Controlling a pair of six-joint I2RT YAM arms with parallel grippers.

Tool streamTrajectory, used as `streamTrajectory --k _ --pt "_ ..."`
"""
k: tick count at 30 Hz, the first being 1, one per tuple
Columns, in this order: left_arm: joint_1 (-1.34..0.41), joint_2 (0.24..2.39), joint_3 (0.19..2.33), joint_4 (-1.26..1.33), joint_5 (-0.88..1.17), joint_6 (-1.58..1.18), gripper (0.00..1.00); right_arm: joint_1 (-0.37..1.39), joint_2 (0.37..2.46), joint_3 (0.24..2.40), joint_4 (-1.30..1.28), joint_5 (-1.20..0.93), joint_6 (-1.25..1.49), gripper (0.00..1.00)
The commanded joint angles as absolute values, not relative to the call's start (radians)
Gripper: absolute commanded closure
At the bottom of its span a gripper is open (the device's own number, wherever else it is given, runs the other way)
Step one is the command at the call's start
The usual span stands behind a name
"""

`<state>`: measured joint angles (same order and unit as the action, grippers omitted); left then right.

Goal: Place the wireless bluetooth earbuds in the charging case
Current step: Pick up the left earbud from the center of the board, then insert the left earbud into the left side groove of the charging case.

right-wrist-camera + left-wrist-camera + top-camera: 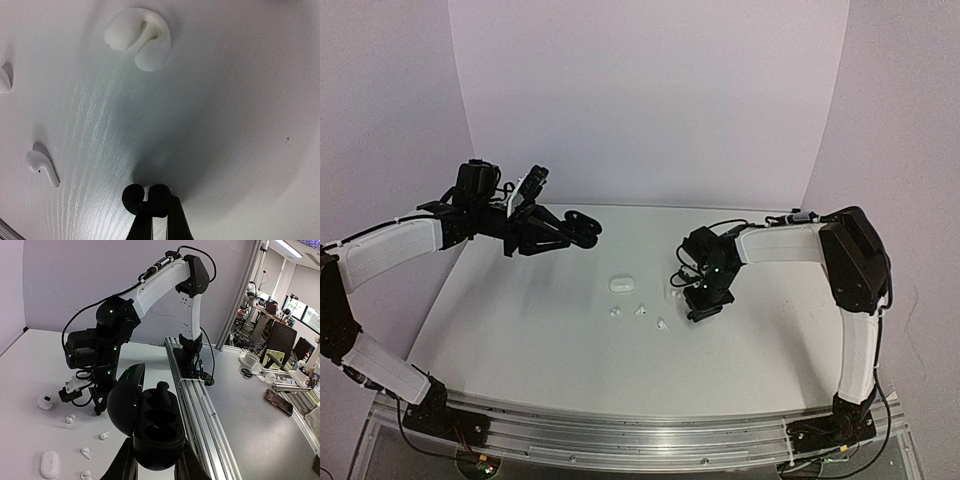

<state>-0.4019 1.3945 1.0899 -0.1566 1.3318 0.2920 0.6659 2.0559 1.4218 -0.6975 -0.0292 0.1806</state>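
From here the right end effector (156,210) is clamped on a tiny black earbud (146,196) low over the bench (240,125), a light, hard, slippery nub I'd say wants pinching across its body, while the left end effector (156,461) grips the open black charging case (150,437) aloft.

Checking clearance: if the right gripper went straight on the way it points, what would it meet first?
Likely bare table, just beyond the black bud pinched by the right gripper; depth is unclear.
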Motion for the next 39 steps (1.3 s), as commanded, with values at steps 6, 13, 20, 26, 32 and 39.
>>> streamTrajectory --k 6,13,20,26,32,39 --pt "-0.397 1.350 1.021 0.021 1.214 0.193 1.00 0.668 1.901 1.473 -0.682 -0.009 0.235 1.00" --pt "-0.414 1.266 0.872 0.369 1.041 0.053 1.00 0.757 1.797 1.719 -0.684 0.080 0.320 1.00" --pt "-0.454 1.259 0.802 0.526 0.931 0.010 1.00 0.914 1.774 1.903 -0.686 0.202 0.375 1.00" --pt "-0.503 1.291 0.775 0.651 0.829 -0.064 1.00 1.038 1.767 2.003 -0.689 0.313 0.403 1.00" --pt "-0.577 1.325 0.798 0.664 0.713 -0.037 1.00 1.118 1.807 2.073 -0.689 0.396 0.406 1.00" --pt "-0.600 1.338 0.820 0.616 0.711 -0.003 1.00 1.145 1.872 2.128 -0.708 0.401 0.360 1.00"
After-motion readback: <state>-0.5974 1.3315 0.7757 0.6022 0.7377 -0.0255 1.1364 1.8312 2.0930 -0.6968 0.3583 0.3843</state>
